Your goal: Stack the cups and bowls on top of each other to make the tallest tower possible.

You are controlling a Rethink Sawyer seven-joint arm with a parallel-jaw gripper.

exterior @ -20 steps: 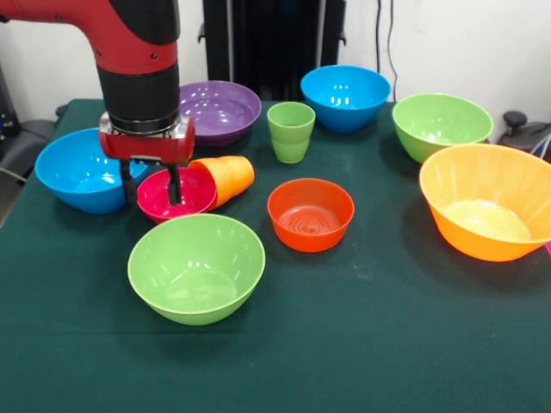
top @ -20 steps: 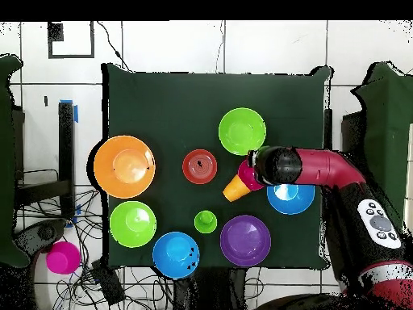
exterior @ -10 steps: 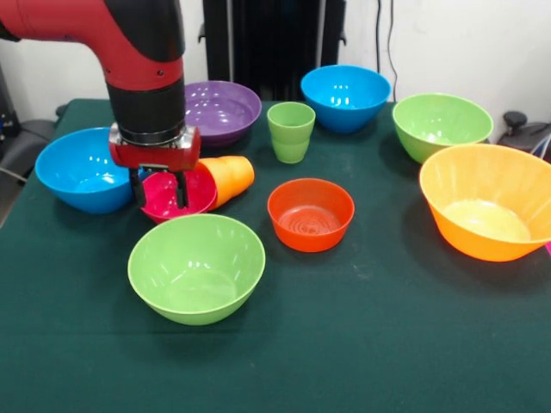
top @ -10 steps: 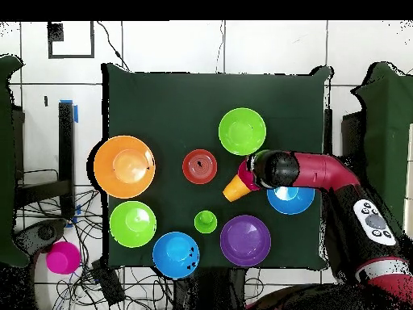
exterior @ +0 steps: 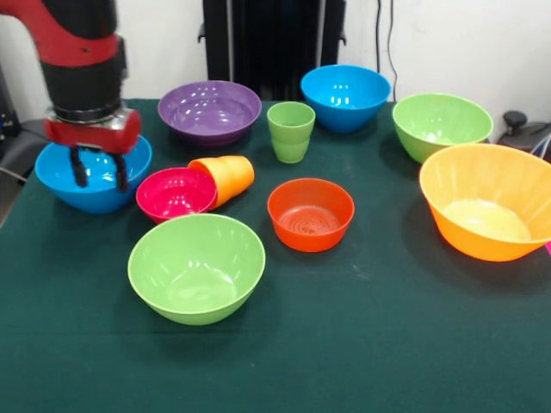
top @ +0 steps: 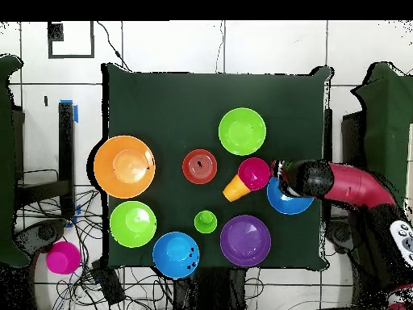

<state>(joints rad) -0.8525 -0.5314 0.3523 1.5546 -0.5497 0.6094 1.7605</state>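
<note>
My pincer hangs open and empty over the blue bowl at the desk's side edge. Beside that bowl, the orange cup lies tipped, its mouth hidden behind the small magenta bowl. The green cup stands upright mid-desk. Every bowl shows empty; the large orange bowl is cut off by the frame.

My table wears a dark green cloth, and behind it I see a white wall with a black panel standing against it and a dark cable hanging alongside. From above, the floor is pale tile with dark grout lines. A blue strip of tape lies beside the table, and tangled black cables sprawl past 1 edge.
</note>
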